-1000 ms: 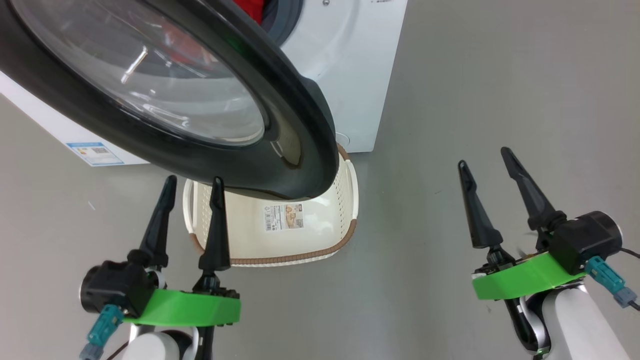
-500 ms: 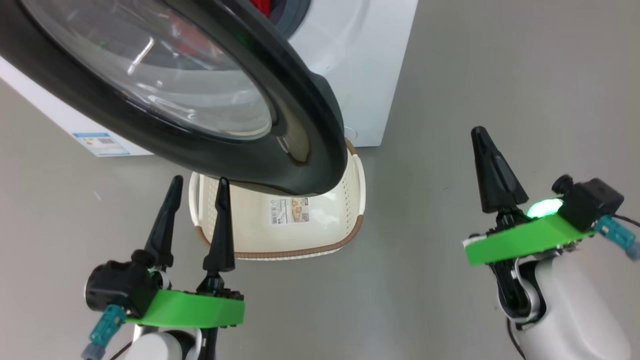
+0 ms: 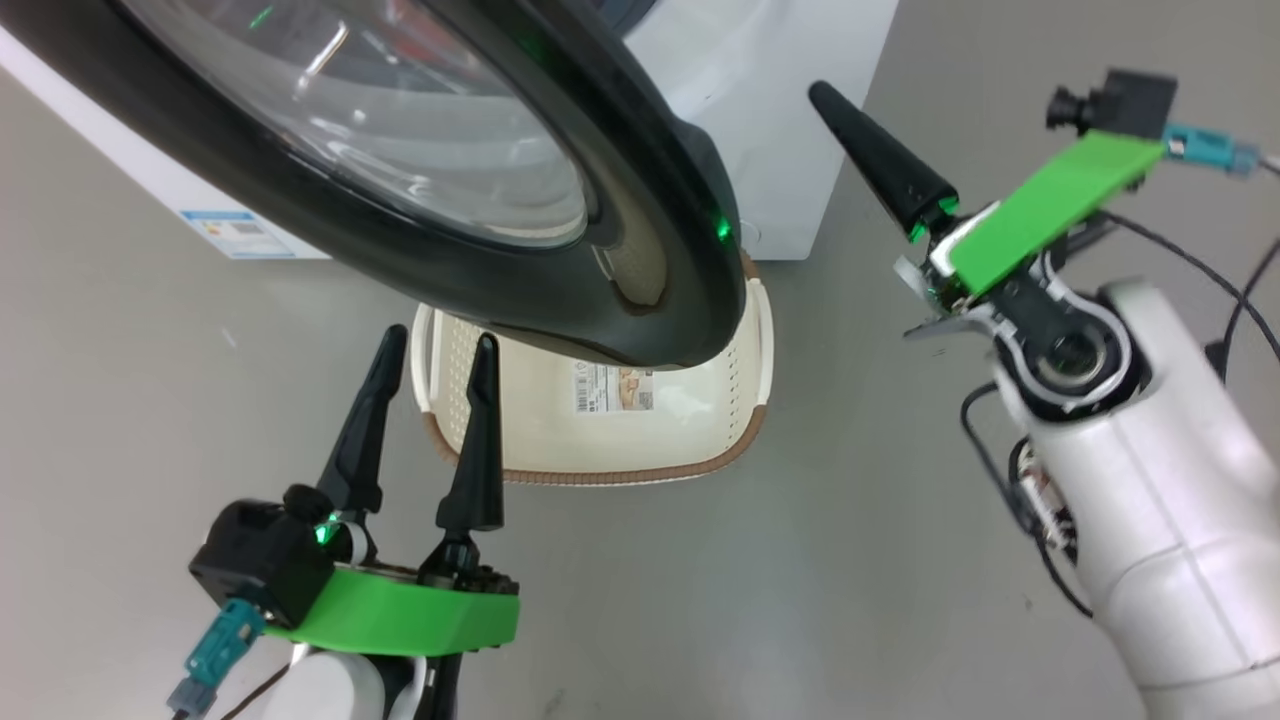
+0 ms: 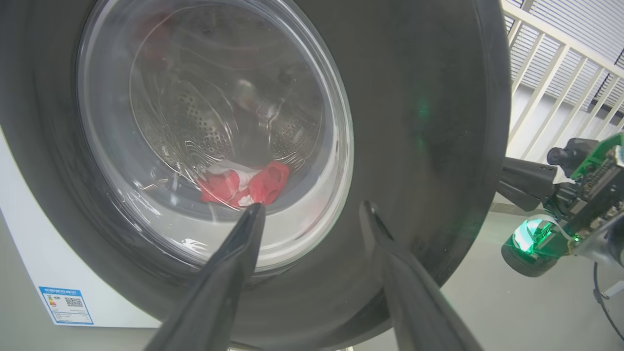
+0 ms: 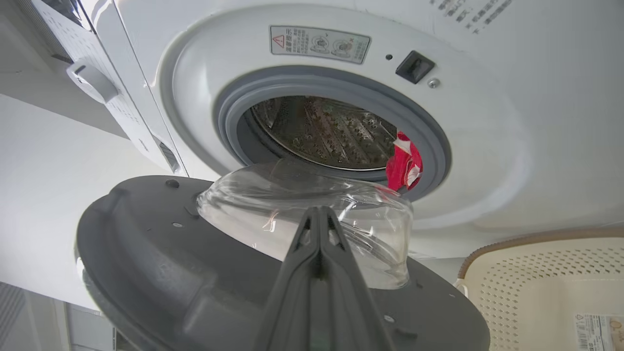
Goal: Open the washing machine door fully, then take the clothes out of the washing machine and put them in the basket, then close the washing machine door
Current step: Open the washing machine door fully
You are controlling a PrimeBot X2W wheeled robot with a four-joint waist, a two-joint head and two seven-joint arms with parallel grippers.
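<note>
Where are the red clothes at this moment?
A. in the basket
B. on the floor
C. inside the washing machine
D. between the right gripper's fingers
C: the clothes sit just behind the grey ring in the opening of the washing machine, and the part of the basket in view has no fabric in it.

The left hand (image 3: 438, 342) sits low, its two dark fingers (image 3: 470, 450) spread well apart and pointing up and forward. The right hand (image 3: 825, 98) stands higher, fingers pressed together into one spike, slanting toward the left hand's side from its pale forearm (image 3: 1150, 470).
</note>
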